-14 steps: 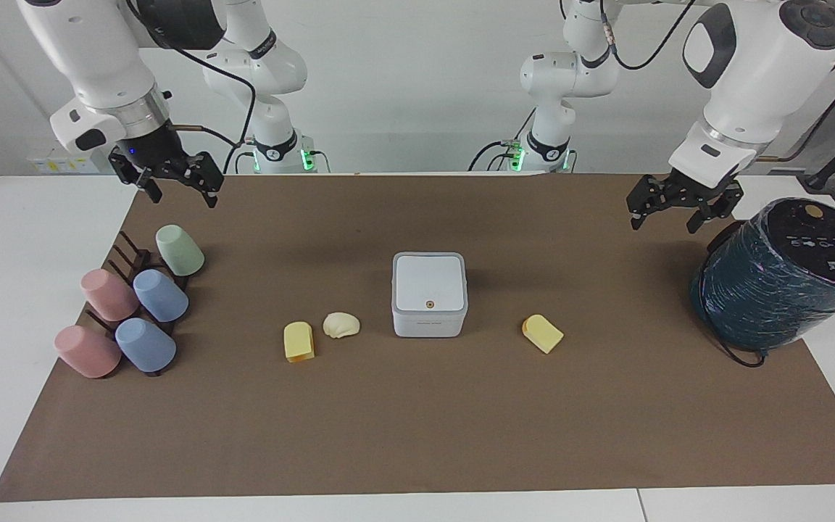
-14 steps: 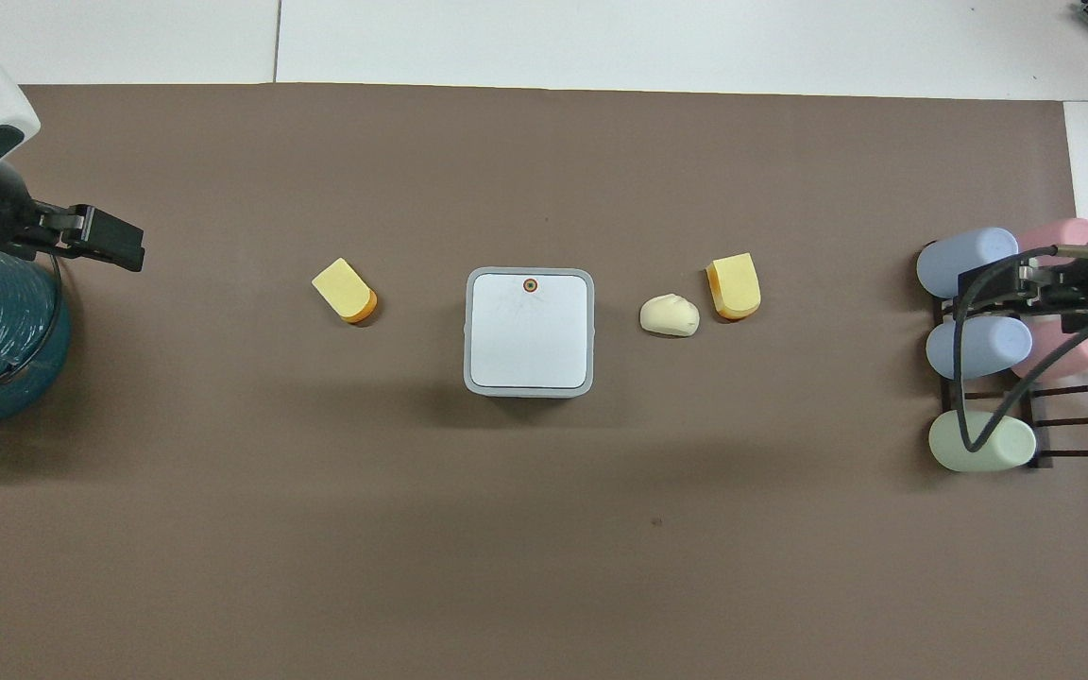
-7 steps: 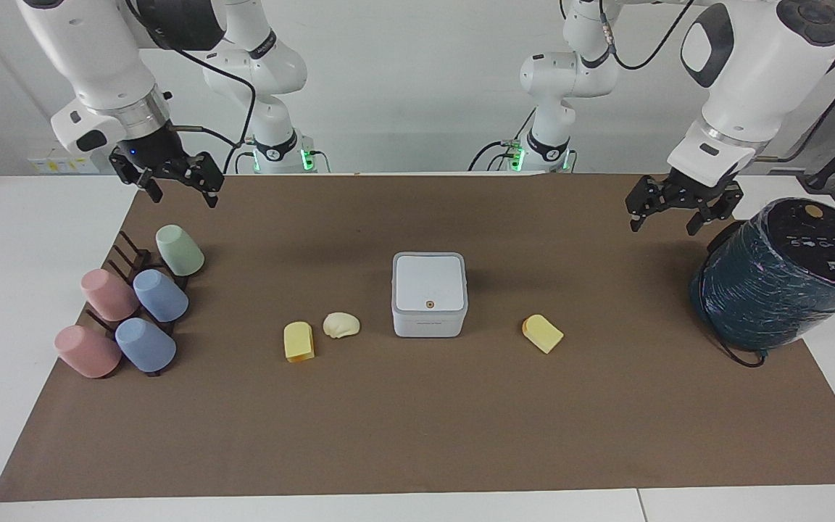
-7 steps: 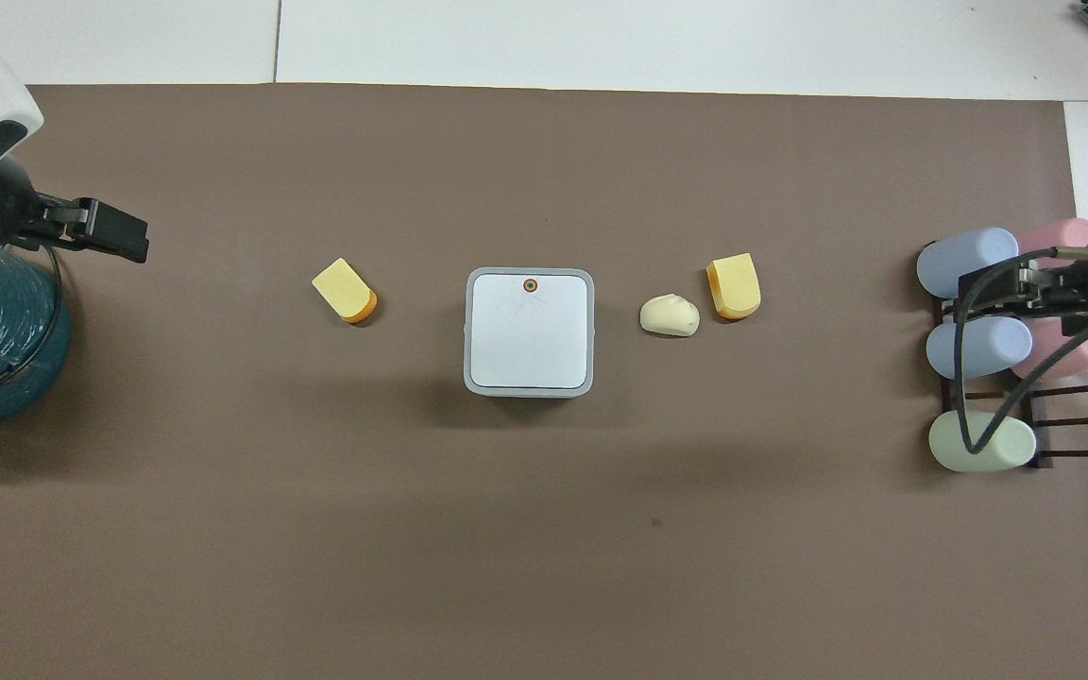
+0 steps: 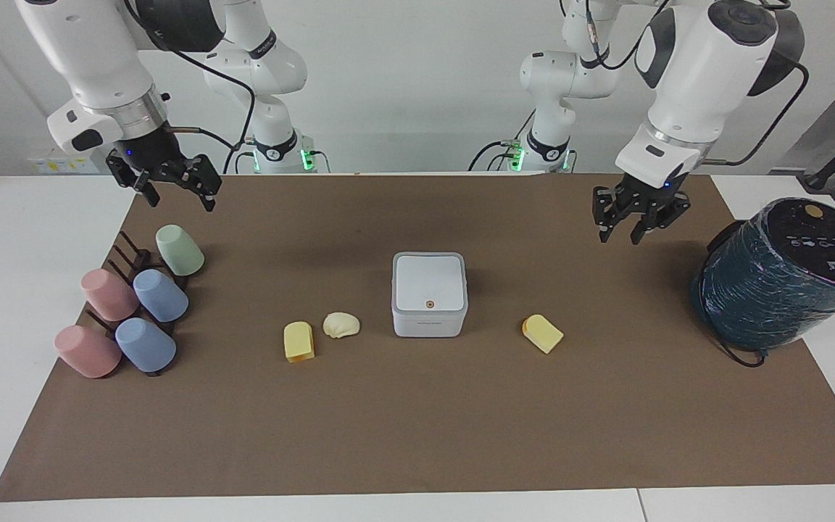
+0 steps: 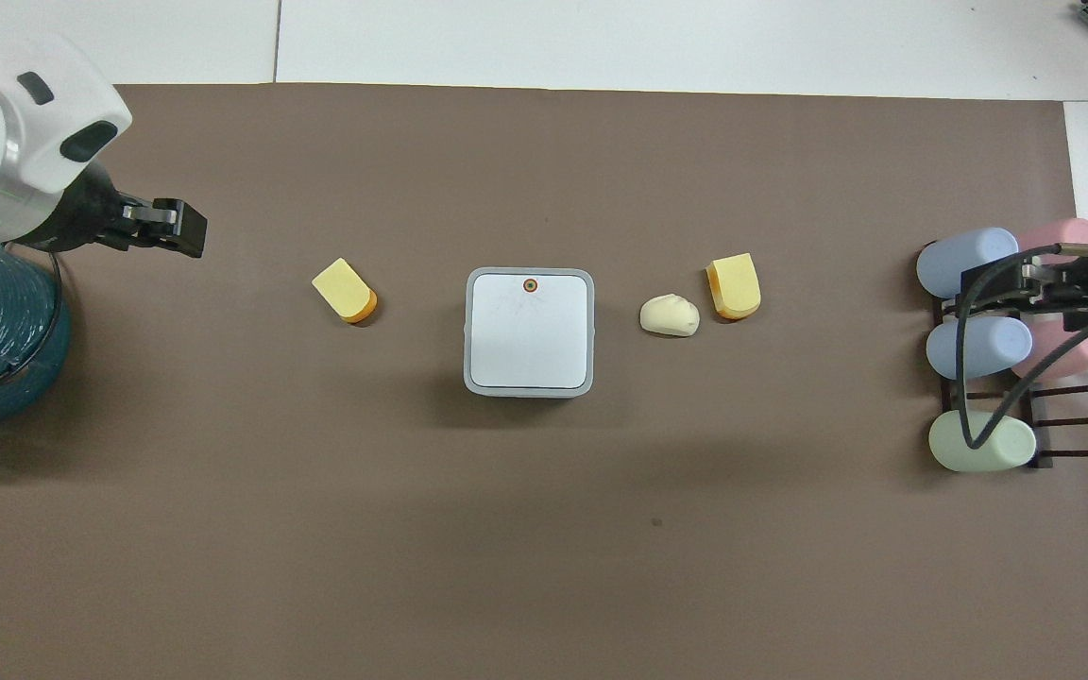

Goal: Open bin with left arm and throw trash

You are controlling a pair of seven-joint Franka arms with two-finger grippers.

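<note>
Hanging over bare mat between the bin [image 5: 429, 293] and the teal cylinder [image 5: 780, 274], the left claw [image 5: 631, 233] carries nothing, jaws partly narrowed. The bin sits mid-table, lid down. Risk: a push off the orange dot [image 5: 429, 304] may slide the light box into the trash [image 5: 541, 333] beside it. The right claw [image 5: 175, 193] waits spread over the cups [image 5: 135, 308].

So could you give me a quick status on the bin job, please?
Left claw empty, over mat beside teal cylinder. Right claw open above cup rack, waiting. Bin lid shut. Path clear.
</note>
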